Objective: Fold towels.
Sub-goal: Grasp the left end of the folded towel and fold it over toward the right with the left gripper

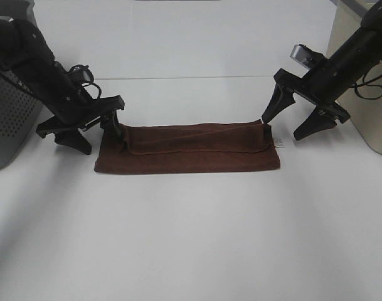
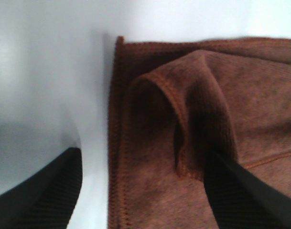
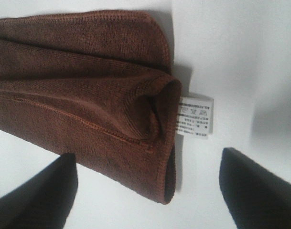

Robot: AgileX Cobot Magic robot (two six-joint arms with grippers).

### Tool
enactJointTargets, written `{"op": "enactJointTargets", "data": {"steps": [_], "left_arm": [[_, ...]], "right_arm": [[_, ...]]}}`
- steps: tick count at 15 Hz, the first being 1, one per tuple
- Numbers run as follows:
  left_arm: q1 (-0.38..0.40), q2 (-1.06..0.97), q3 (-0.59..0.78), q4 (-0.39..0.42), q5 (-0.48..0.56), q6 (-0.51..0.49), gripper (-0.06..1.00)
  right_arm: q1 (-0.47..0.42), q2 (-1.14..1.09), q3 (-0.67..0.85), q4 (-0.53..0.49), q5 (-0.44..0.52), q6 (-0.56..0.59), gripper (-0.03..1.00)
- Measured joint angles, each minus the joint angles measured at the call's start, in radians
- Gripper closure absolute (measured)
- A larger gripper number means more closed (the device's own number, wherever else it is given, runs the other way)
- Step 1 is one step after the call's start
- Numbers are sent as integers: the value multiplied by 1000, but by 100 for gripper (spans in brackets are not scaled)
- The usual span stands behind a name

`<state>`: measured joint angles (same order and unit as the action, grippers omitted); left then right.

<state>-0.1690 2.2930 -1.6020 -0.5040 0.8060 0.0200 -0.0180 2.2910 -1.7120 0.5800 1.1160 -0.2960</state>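
Towel (image 1: 187,153) of dark brown terry lies folded in a long strip on the white desk (image 1: 191,251), with a white tag (image 3: 195,117) at its right end printed too small for us to read. We see the left claw (image 1: 103,149) spread wide astride the left end, gripping nothing; the right claw (image 1: 281,129) gapes by the tag, likewise empty.

A grey perforated bin (image 1: 9,125) and beige box (image 1: 376,125) flank the white table (image 1: 191,238).
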Motion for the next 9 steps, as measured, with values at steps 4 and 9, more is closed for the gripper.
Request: {"op": "enactJointTargets", "data": {"steps": [4,9], "left_arm": [[0,24,-9,-99,-4,62,39],[-1,-12,-4,205,11,-78,94]], "right_arm": [[0,0,0,0,-20,0,20],[0,0,0,0,-24,-5,20]]}}
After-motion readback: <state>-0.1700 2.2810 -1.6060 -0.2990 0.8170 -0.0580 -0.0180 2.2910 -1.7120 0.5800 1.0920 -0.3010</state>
